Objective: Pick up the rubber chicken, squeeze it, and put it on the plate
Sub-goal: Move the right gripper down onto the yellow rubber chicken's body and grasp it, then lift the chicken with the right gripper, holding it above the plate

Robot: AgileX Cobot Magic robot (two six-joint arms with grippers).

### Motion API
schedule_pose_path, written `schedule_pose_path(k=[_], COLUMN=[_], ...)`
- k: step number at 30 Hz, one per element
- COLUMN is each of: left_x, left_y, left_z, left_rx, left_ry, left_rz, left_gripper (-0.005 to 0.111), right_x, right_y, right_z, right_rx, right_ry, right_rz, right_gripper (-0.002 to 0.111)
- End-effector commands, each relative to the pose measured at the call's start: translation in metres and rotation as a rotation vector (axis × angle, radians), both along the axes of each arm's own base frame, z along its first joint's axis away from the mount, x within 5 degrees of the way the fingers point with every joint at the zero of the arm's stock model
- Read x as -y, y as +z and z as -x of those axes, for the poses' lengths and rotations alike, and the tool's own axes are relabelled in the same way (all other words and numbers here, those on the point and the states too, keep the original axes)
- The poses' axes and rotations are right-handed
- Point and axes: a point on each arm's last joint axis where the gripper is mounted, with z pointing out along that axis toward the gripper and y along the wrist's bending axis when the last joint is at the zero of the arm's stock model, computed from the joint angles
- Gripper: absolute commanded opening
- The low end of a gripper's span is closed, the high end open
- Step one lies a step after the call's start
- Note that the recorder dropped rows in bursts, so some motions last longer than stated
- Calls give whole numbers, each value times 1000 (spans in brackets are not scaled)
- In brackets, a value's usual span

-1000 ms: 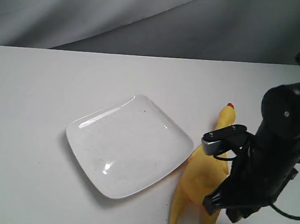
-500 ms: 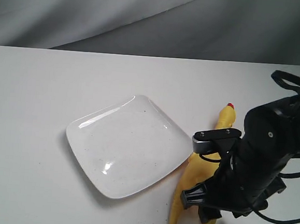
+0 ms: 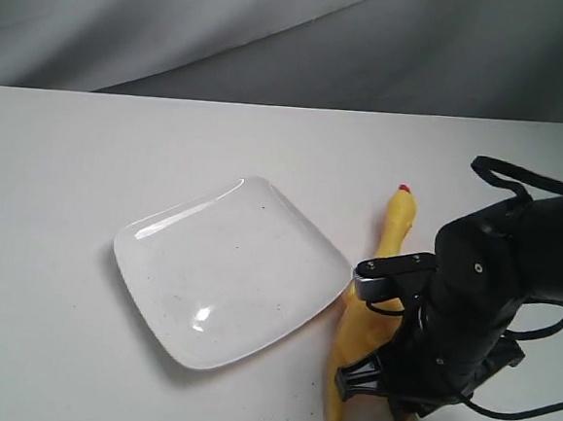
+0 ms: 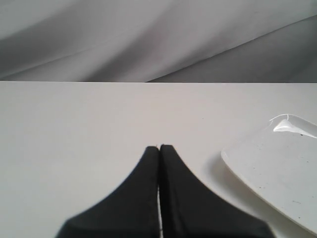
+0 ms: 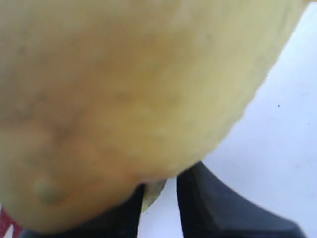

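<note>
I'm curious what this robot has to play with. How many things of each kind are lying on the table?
Rubber chicken: 1
Plate: 1
Total: 2

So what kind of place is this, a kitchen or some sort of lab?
Probably a robot test bench, not a kitchen: a white table, a draped grey cloth backdrop, and a black robot arm over a rubber chicken beside a white plate.

high exterior, low left wrist share plate
</note>
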Motion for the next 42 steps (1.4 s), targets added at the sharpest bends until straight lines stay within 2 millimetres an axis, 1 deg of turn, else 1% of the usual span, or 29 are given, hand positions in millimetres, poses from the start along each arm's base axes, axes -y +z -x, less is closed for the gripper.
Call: schedule_pose_path(k=[1, 2, 3, 4, 5, 6, 7, 8, 9, 10, 11, 12, 15, 16, 18, 22, 23, 27, 30, 33, 34, 36, 38, 42], left_x=[0, 0, 0, 0, 0, 0, 0, 0, 0, 0, 0, 0, 0, 0, 0, 0, 0, -3, -3, -3, -3, -3, 0, 11], left_y=[-1, -1, -1, -1, -1, -1, -1, -1, -1, -1, -1, -1, -1, -1, -1, -1, 0, 6, 7, 7, 7, 10, 17, 41], left_z=[0, 0, 0, 0, 0, 0, 0, 0, 0, 0, 0, 0, 0, 0, 0, 0, 0, -1, -1, -1, -1, -1, -2, 1], left_rx=[4, 4, 4, 4, 4, 4, 4, 4, 4, 4, 4, 4, 4, 4, 4, 4, 10, 61, 66, 66, 63, 81, 160, 441], left_ry=[3, 3, 3, 3, 3, 3, 3, 3, 3, 3, 3, 3, 3, 3, 3, 3, 3, 3, 3, 3, 1, -10, -32, -102], left_rz=[9, 9, 9, 9, 9, 9, 9, 9, 9, 9, 9, 9, 9, 9, 9, 9, -13, -192, -233, -233, -257, -374, -413, -412], left_gripper=[0, 0, 0, 0, 0, 0, 0, 0, 0, 0, 0, 0, 0, 0, 0, 0, 0, 0, 0, 0, 0, 0, 0, 0], right_x=[6, 8, 11, 13, 18, 21, 27, 29, 33, 34, 34, 33, 29, 28, 29, 32, 31, 30, 30, 29, 29, 29, 28, 26], right_y=[3, 12, 26, 34, 55, 67, 94, 106, 135, 151, 183, 208, 231, 236, 239, 236, 236, 238, 237, 231, 228, 219, 214, 213], right_z=[-3, -2, 0, 1, 4, 7, 13, 14, 18, 21, 26, 34, 46, 48, 53, 54, 54, 53, 52, 53, 54, 53, 52, 50], right_rx=[52, 73, 114, 134, 200, 237, 314, 346, 427, 480, 578, 652, 682, 676, 639, 605, 608, 632, 628, 583, 562, 513, 483, 501], right_ry=[77, 83, 83, 81, 82, 82, 83, 79, 88, 122, 231, 382, 574, 616, 675, 696, 693, 685, 687, 739, 753, 790, 800, 800], right_rz=[53, 56, 57, 56, 48, 38, 14, 0, -34, -57, -111, -166, -228, -239, -231, -199, -201, -208, -210, -197, -193, -175, -163, -176], right_gripper=[0, 0, 0, 0, 0, 0, 0, 0, 0, 0, 0, 0, 0, 0, 0, 0, 0, 0, 0, 0, 0, 0, 0, 0])
